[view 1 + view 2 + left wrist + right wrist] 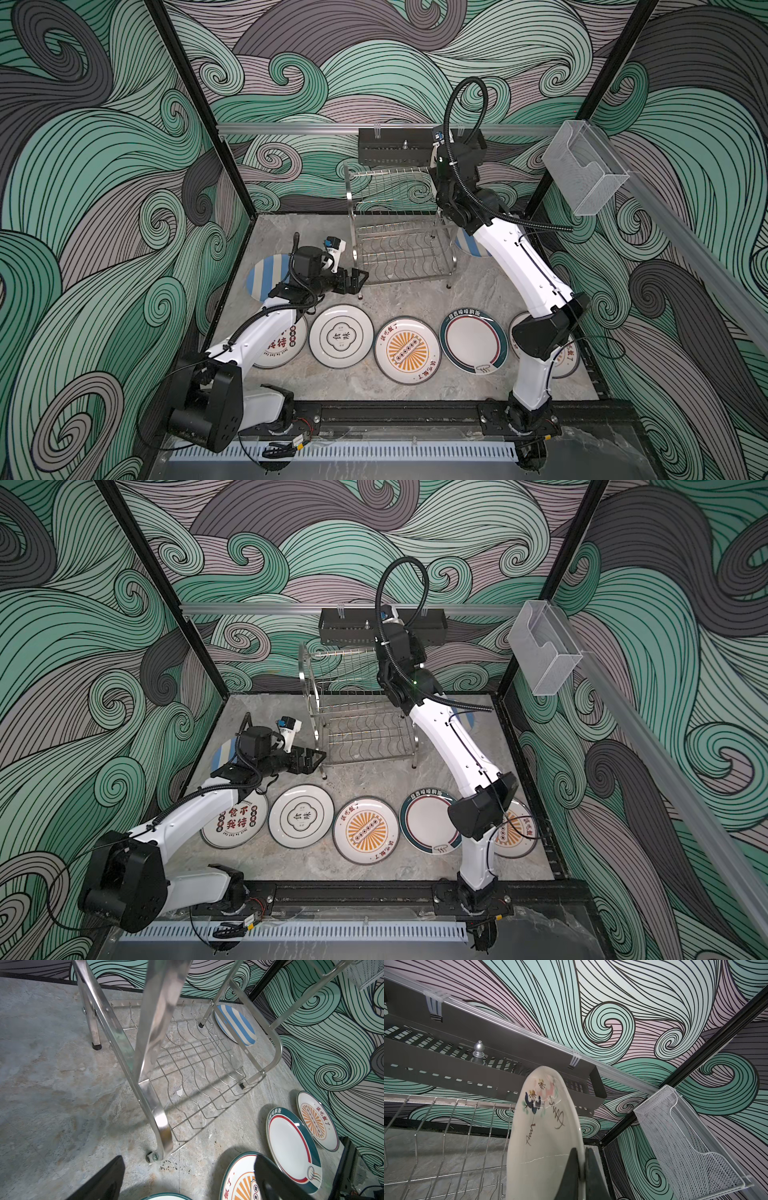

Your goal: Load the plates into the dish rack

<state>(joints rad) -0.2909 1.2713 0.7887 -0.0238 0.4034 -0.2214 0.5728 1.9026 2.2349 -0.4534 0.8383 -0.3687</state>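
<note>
My right gripper (581, 1152) is shut on the rim of a cream plate (542, 1126) painted with flowers, held on edge above the upper wire shelf of the dish rack (399, 237). In both top views that hand is raised at the rack's back right corner and hides the plate. My left gripper (357, 280) is open and empty, low beside the rack's front left foot (154, 1156). Several plates lie flat along the front: a white one with characters (340, 336), an orange sunburst one (406, 351), a green-rimmed one (473, 341). A blue-striped plate (266, 276) lies left.
A second blue-striped plate (234, 1024) lies behind the rack's right side. A black perforated tray (399, 149) hangs on the back rail just above the rack. A white wire-mesh basket is mounted on the right rail. My arms partly cover two more plates (235, 825) (569, 357).
</note>
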